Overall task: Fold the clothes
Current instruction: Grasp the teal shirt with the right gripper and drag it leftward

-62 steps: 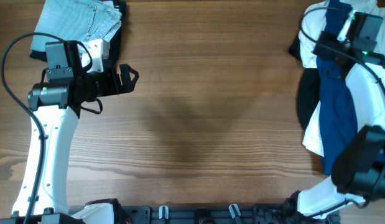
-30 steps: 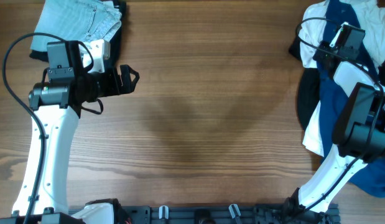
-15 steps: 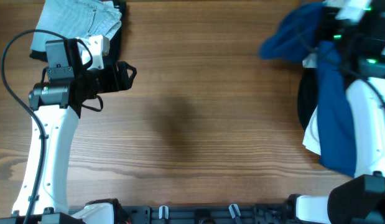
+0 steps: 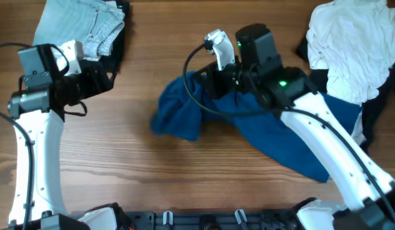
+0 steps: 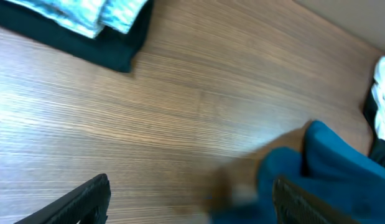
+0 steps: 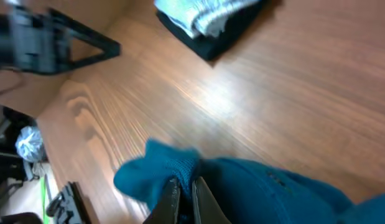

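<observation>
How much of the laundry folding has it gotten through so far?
Done: a light-blue garment sits folded at the far left corner of the table. In hand: the right tool pinches a crumpled blue garment near the middle. Left: folding that, then the white pile at far right.

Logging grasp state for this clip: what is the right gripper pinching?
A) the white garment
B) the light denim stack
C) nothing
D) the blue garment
D: in the right wrist view, the right gripper has its fingers closed on a fold of the blue garment.
</observation>
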Robot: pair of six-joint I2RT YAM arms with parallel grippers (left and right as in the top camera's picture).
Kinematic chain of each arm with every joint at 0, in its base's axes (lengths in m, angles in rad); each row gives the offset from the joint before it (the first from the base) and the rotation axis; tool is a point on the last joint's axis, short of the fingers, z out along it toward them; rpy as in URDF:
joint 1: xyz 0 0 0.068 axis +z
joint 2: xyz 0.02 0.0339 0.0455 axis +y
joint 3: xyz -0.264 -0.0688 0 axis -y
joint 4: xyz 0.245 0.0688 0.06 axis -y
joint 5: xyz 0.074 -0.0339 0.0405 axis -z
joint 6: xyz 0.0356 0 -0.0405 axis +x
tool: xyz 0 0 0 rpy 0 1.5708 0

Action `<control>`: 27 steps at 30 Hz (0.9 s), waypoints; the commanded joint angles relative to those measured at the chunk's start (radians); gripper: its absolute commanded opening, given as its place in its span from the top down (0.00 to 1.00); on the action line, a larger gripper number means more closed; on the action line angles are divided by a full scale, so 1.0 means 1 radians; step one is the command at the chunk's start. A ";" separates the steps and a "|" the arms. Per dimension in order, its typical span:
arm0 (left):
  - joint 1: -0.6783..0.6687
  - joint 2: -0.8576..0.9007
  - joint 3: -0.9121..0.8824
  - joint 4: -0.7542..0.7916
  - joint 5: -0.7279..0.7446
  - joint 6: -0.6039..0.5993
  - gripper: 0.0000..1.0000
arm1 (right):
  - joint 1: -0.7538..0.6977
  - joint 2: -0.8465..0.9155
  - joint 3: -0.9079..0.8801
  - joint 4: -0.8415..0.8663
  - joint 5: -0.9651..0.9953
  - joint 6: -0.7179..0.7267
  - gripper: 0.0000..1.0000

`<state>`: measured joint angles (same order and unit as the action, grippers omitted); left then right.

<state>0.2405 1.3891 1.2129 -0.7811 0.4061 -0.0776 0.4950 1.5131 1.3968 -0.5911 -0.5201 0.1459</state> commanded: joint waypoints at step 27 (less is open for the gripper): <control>0.020 -0.028 0.018 -0.020 -0.094 -0.005 0.14 | 0.224 0.286 0.013 0.554 0.193 0.035 0.80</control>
<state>0.2520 1.3796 1.2133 -0.8036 0.3187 -0.0776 0.7662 1.7859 1.3960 -0.1028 -0.4381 0.2226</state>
